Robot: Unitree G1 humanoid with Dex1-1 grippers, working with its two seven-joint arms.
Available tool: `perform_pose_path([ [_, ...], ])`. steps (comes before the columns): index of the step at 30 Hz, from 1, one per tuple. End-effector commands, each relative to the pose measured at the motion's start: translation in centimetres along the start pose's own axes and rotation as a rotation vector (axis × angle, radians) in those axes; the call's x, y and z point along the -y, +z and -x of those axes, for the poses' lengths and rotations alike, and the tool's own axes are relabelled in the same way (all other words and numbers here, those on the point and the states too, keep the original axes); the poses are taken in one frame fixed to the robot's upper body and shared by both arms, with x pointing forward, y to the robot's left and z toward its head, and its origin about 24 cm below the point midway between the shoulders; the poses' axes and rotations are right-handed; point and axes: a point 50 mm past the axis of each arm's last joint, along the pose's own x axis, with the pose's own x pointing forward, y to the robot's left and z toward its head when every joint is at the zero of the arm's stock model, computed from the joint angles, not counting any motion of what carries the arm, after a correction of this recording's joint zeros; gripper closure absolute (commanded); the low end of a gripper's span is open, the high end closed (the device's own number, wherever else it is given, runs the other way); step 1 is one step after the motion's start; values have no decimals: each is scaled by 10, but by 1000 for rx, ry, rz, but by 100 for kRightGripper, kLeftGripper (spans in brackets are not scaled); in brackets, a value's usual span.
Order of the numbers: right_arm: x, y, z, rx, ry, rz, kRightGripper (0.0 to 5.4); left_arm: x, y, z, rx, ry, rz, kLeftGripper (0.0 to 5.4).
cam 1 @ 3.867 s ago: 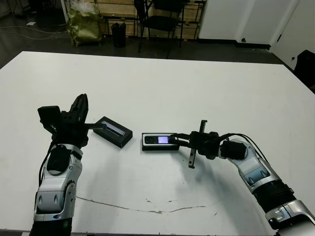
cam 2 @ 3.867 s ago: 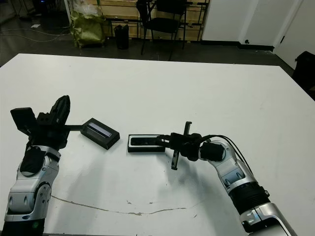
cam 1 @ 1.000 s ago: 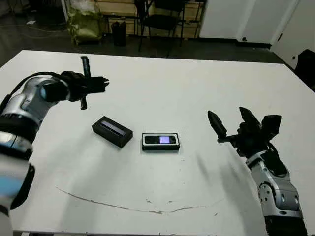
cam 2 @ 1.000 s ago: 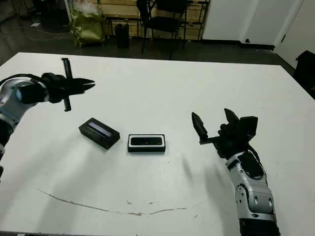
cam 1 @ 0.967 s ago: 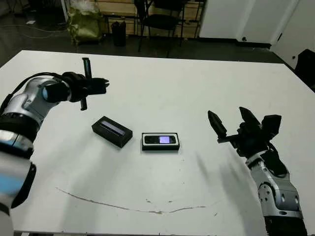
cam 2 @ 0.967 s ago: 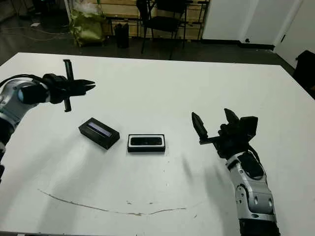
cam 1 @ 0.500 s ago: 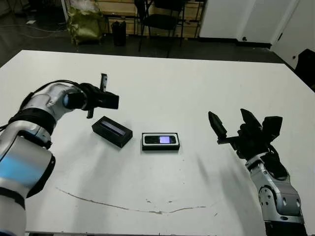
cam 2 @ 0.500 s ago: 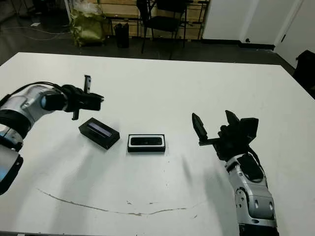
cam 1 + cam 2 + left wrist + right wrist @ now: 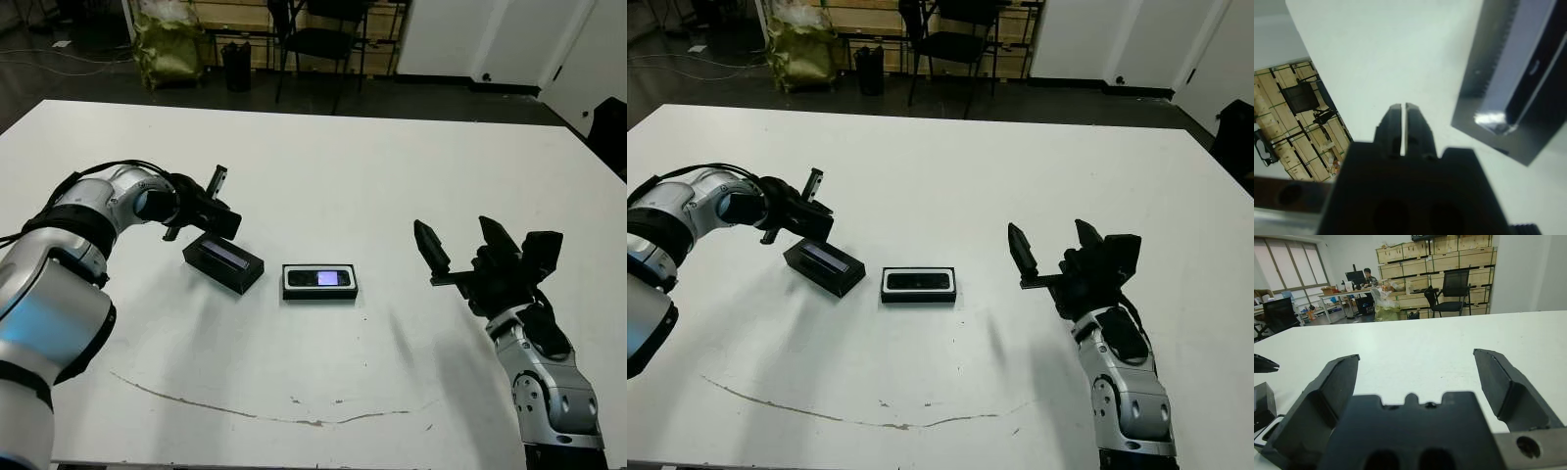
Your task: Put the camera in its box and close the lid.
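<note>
Reaching in from the left, the robot's left gripper (image 9: 223,221) hangs just at the far end of the lid (image 9: 224,261), its two black fingers (image 9: 1403,128) pressed together with only a hairline seam between them and nothing held; the wrist view shows the lid (image 9: 1518,83) close beside those fingertips, its glossy bluish-grey strip catching the light, though whether they touch it cannot be told. The lid lies flat and slantwise on the white table (image 9: 323,166), left of centre; just beside it, to the right and apart by a narrow gap, sits the box (image 9: 320,282), a shallow black tray with its white lining showing around the rim; the camera (image 9: 320,278), a small dark bar, lies inside the box, lengthwise, with a pale glint on its top face; the box is uncovered. Well apart on the right side of the table, the right gripper (image 9: 468,251) is raised above the surface with its fingers (image 9: 1503,384) spread wide, empty. Beyond the far edge of the table stand a black chair (image 9: 323,39) and stacked wooden crates (image 9: 1444,254); a person (image 9: 1367,274) sits at a desk in the far background of the right wrist view.
</note>
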Motion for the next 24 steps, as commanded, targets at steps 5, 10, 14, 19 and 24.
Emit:
perform_pose_path([
  [5,2,-2,6,-26,-23,-13,0,3,-6,0,-54,-68,-19,539],
  [10,-1,3,8,-44,-38,-32,0,7,-8,1,-65,-105,-25,539],
  [14,-3,3,9,-38,-38,-21,0,11,-7,0,-56,-104,-23,539],
  [19,-4,2,11,-35,-38,-19,0,14,-5,-3,-48,-105,-29,539],
  [24,-6,-1,11,-33,-24,-20,0,15,-2,-4,-17,-87,-27,539],
])
